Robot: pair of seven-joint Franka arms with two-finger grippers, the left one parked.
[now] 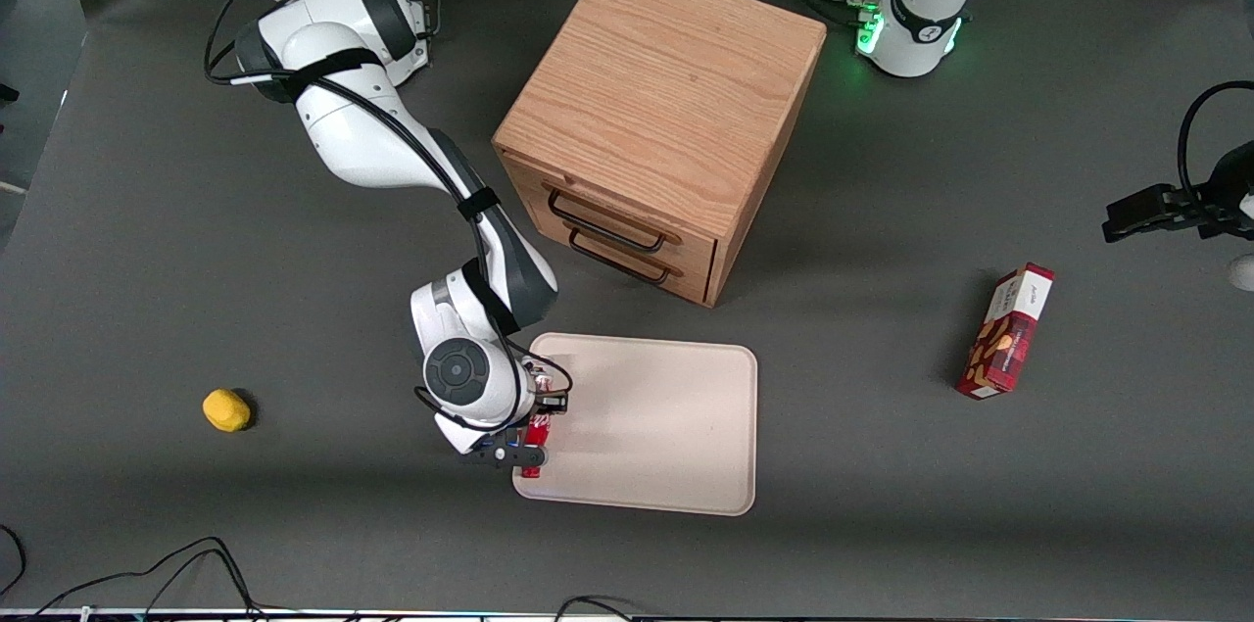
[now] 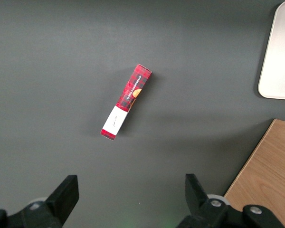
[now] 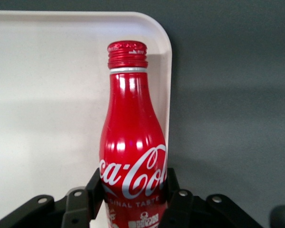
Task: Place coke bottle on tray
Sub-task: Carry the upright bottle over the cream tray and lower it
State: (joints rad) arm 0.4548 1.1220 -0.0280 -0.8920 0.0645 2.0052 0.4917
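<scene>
Slim glossy red metal coke bottle (image 3: 133,137), ribbed cap, white script, clamped between black two-finger gripper (image 3: 133,190) pads, over corner of flat matte beige rounded-corner tray (image 1: 666,426), nearest working arm's end.

R arm stretched low, wrist bent down, tool (image 3: 133,190) fingers (image 3: 96,183) clamped, w/ load

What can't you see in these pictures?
- Whether the bottle rests on the tray or hangs above it: in the right wrist view the pincer, shut on the bottle, covers its base.
- Most of the bottle in the front view: the arm's wrist hides it.
- The small print on the snack box: too small in the left wrist view.
</scene>
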